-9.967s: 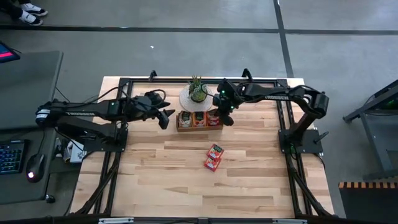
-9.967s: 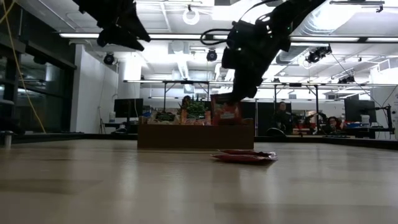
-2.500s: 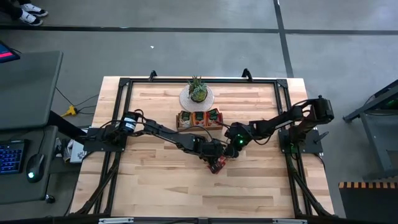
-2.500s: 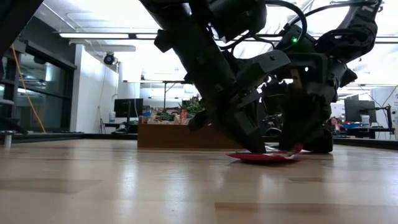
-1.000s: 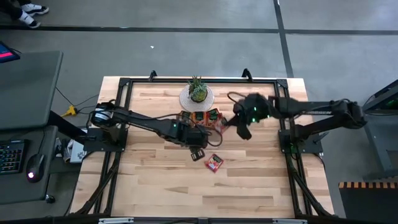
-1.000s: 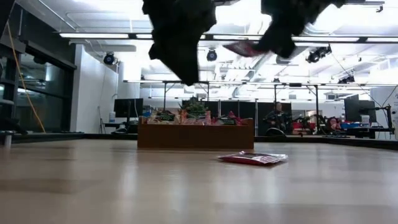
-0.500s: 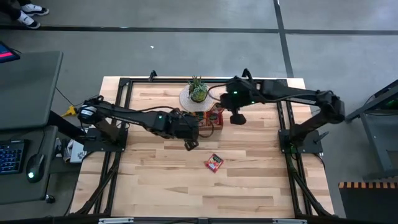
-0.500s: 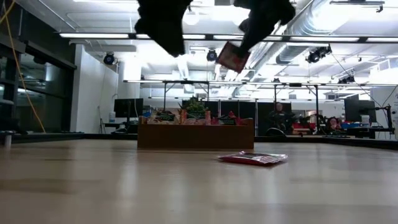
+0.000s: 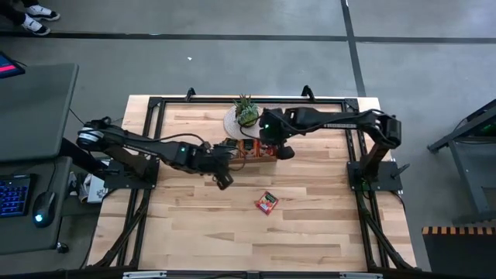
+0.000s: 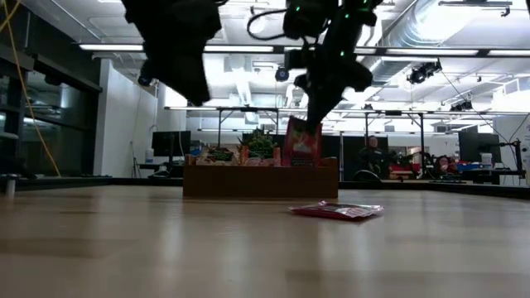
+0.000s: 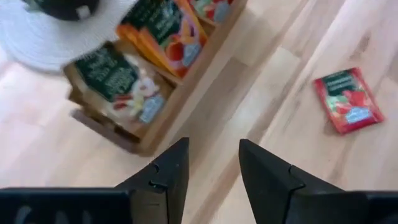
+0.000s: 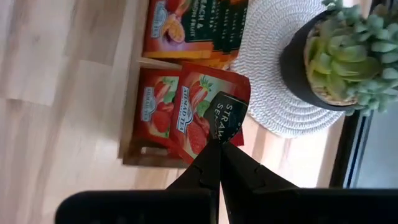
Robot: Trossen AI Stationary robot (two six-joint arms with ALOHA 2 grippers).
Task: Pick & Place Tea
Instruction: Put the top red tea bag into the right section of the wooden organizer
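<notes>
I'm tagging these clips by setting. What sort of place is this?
Probably a robotics lab or open workshop: a wooden table in a black frame on a concrete floor, desks with monitors behind, and exposed ceiling ducts under strip lights.

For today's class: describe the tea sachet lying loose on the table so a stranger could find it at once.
Start at the wooden tray of sachets near the table's far edge, beside the potted plant. Come toward the near edge and slightly right: one red sachet lies flat on bare wood. Unlike the others, it is neither in the tray nor in the right gripper.
</notes>
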